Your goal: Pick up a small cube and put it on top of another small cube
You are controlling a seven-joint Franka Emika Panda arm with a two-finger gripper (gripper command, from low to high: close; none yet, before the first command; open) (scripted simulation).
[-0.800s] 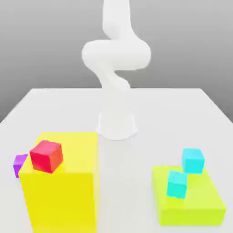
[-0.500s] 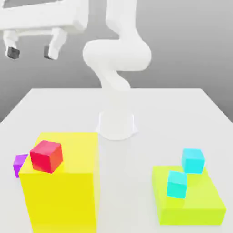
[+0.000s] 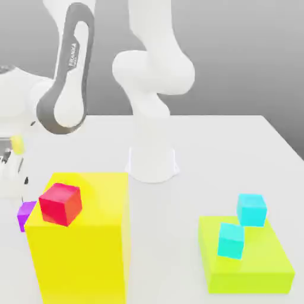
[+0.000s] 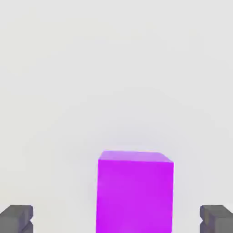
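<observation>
Bright, even, diffuse light throughout, with no visible source. Only faint, soft shadows on the white table (image 3: 237,148). Smooth grey gradient behind, darker toward the table's far edge in the exterior view. Slight softness on edges; no glare. Flat, near-shadowless white around the purple cube (image 4: 135,191).

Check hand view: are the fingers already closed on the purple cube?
No. The purple cube sits between the fingers, with a clear gap of bare table on each side.
</observation>
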